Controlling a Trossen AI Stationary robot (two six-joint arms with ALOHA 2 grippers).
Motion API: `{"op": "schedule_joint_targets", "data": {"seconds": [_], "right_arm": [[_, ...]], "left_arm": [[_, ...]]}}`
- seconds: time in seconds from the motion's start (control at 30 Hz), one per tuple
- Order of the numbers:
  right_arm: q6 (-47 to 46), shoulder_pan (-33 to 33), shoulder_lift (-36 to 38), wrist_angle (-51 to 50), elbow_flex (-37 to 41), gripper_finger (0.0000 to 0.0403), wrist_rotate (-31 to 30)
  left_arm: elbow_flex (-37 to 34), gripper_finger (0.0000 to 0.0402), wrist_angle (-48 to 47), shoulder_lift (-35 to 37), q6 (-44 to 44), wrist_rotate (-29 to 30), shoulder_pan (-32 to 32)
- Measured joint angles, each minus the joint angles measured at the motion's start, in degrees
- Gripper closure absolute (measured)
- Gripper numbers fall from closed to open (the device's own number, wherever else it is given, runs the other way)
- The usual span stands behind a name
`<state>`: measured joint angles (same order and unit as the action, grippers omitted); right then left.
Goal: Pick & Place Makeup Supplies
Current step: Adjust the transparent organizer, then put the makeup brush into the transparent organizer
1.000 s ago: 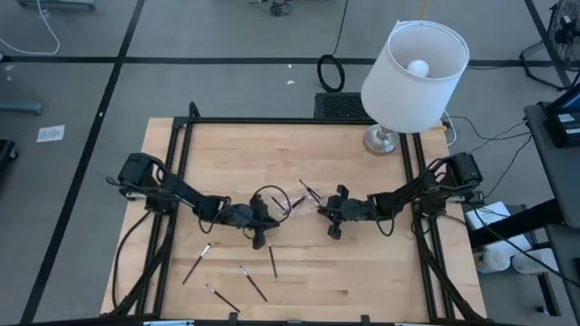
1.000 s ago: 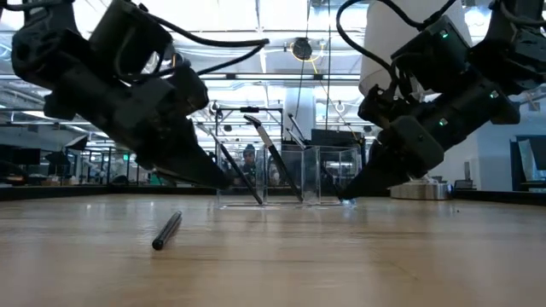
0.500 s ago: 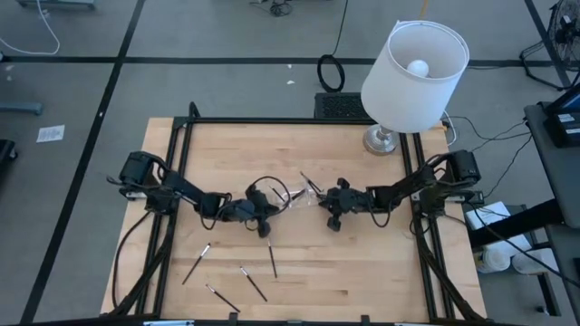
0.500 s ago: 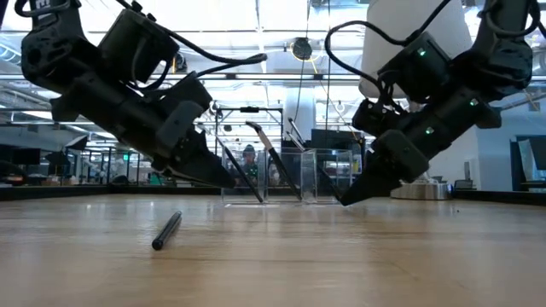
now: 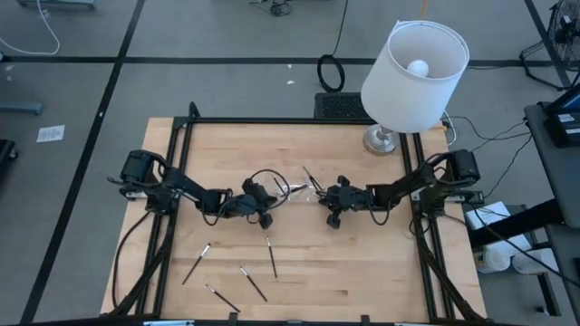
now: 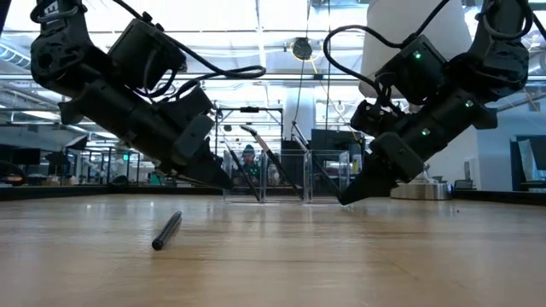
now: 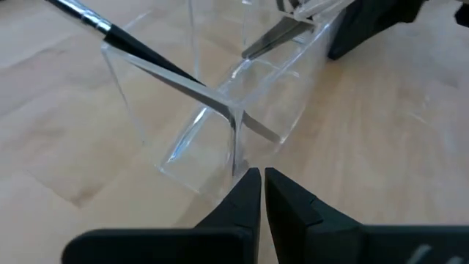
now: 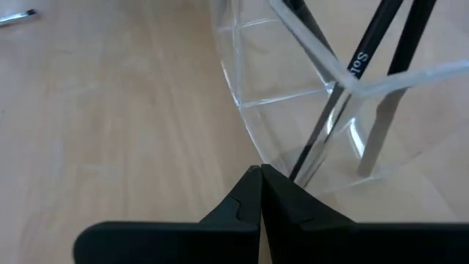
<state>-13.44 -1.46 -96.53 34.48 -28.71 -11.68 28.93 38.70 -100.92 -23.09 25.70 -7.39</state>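
A small clear plastic tray stands at mid table with a few dark sticks leaning in it, their upper ends over its rim. Four more dark sticks lie loose nearer the front. My left gripper is shut, low at the tray's left side; its tips stand at a tray corner. My right gripper is shut, low at the tray's right side, its tips at the tray's wall. My left gripper's shut fingertips lie against the foot of the tray's corner edge, coming slanting down from the table's left. The tray stands on the table. My right gripper's shut fingertips lie against the foot of the tray's clear wall, slanting down from the table's right.
A white-shaded lamp stands at the table's far right corner. One loose stick lies close to the low camera, another at the front edge. Bare wood lies left and right of the arms.
Both shut grippers have gone toward the table's far edge. The clear tray between them, with its sticks, has slid a short way toward the far edge, staying upright. The loose sticks have not moved.
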Motion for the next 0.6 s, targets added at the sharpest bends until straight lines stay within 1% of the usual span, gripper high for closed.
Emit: {"op": "schedule_joint_targets", "data": {"seconds": [0.37,0.43,0.5,0.6], "right_arm": [[0.9,3.8,0.0,0.0,0.0,0.0403,0.0],[0.8,4.2,0.0,0.0,0.0,0.0403,1.4],[0.7,4.2,0.0,0.5,0.0,0.0403,3.6],[-0.7,2.1,0.0,3.3,0.0,0.0403,5.9]], "left_arm": [[0.0,0.0371,0.3,0.0,0.8,0.1,1.7],[0.0,0.0371,0.3,0.0,0.9,-0.4,1.9],[0.0,0.0371,0.1,0.0,0.9,-2.0,1.9],[-0.1,0.0371,0.5,0.6,1.8,-6.9,1.0]]}}
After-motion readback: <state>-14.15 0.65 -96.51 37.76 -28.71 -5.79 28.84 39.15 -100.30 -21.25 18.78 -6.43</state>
